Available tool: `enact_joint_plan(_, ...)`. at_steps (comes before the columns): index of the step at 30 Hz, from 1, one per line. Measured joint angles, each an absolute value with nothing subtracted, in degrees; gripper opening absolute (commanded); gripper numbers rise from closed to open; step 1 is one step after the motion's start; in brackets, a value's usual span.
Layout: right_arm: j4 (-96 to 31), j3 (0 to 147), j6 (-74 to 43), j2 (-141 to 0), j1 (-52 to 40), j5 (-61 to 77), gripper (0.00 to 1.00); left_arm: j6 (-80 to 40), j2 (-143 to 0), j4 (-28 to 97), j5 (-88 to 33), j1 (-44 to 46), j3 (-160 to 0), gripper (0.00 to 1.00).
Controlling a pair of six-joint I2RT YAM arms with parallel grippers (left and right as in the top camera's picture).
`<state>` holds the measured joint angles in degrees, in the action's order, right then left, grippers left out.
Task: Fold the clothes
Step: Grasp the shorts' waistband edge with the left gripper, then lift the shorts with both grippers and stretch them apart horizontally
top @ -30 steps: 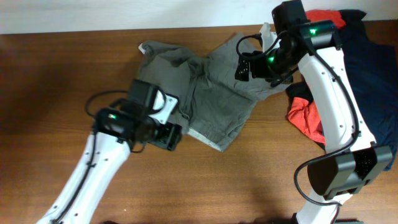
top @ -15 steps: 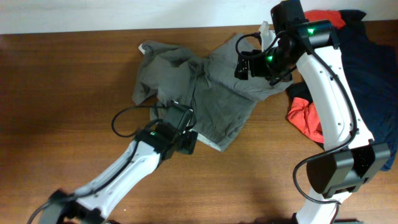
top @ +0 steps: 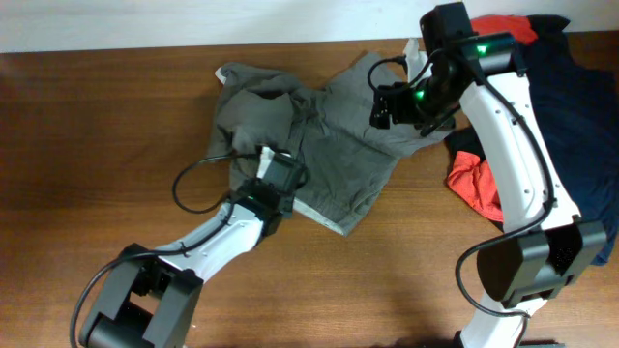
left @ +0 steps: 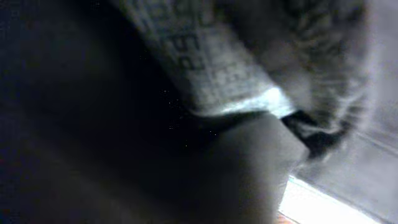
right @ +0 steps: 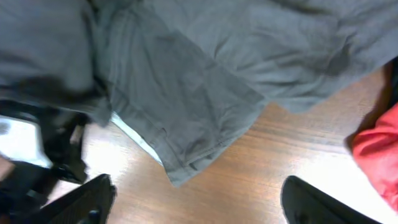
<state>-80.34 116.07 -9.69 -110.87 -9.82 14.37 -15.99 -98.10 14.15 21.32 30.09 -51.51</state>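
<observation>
A wrinkled pair of grey-khaki cotton shorts [top: 338,145] lies spread and skewed across the far middle of a brown wooden table [top: 97,145], its pale lining [top: 314,215] showing along the near hem. The left gripper [top: 276,179] is buried in the cloth at that near-left edge. Its wrist view is dark and blurred, filled by fabric and a white printed label [left: 199,62], so whether its jaws are apart or closed cannot be told. The right gripper [right: 202,202] hovers over the shorts' far right side with its black fingers [right: 93,198] spread wide and nothing between them. The main risk looks to be a bad pinch on the left: pressed this deep into bunched cloth, it could catch several layers, or only the lining, and drag the whole garment rather than lift one edge. The shorts lie crooked and creased, so any fold made from here would likely come out uneven. A loose black cable [top: 193,184] loops off the left arm onto the table just beside the cloth and might snag it. Crowding the right side, a crumpled red printed T-shirt [top: 476,182] touches the shorts' edge beneath the right arm, with a dark navy garment [top: 580,106] heaped beyond it; either could be swept along or block a fold in that direction.
</observation>
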Motion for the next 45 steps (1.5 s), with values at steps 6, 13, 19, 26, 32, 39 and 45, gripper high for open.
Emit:
enact_joint_plan(6,-79.5,108.8,-9.9,-110.9,-9.8,14.8,0.81,-17.5,-97.9,17.1,21.9,25.8,-51.5,0.01)
enact_joint_plan(13,-75.3,97.5,-10.4,-111.0,-14.0,16.7,0.78,-17.9,-91.7,20.2,21.9,21.8,-52.5,0.01)
enact_joint_plan(19,-67.0,85.0,-14.5,-111.0,-21.3,17.6,0.75,-18.0,-84.8,20.1,22.2,19.0,-53.2,0.01)
enact_joint_plan(26,-64.5,76.2,-19.2,-111.2,-22.6,17.8,0.68,-17.8,-84.2,20.4,22.6,17.9,-53.2,0.01)
enact_joint_plan(32,-56.5,71.9,-21.3,-111.3,-24.5,17.9,0.64,-17.8,-84.2,20.4,22.8,17.5,-53.2,0.01)
enact_joint_plan(39,-53.6,71.1,-22.3,-111.3,-24.8,17.8,0.58,-17.8,-84.2,20.4,23.0,17.5,-53.2,0.01)
enact_joint_plan(45,-52.3,71.1,-22.2,-111.3,-24.8,17.8,0.06,-17.8,-84.2,20.4,23.0,17.5,-53.2,0.01)
